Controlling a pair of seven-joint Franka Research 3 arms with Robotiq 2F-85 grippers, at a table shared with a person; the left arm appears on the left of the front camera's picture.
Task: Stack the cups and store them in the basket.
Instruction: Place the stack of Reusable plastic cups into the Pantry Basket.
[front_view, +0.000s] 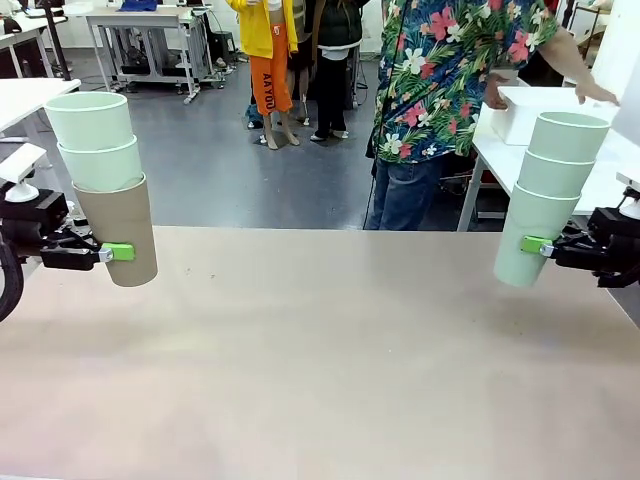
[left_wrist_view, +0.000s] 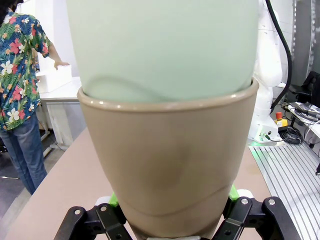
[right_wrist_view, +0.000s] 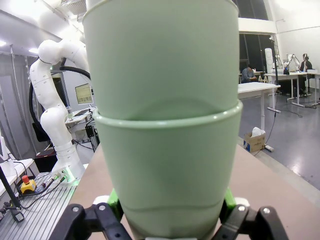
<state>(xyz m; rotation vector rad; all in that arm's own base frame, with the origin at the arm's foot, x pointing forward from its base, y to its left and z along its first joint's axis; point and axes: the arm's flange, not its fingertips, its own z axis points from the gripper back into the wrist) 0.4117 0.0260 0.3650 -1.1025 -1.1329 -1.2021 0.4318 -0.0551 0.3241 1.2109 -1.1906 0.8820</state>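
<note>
at each side, three stacked: five mint cups, one tan cup.

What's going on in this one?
Both arms hold cup stacks upright over the table. The left gripper is shut on the tan cup, which has two mint cups nested in it. The right gripper grips the bottom of a three-high mint stack. The person at the far side has a hand on the white basket on a side table, so nothing is stored yet.
</note>
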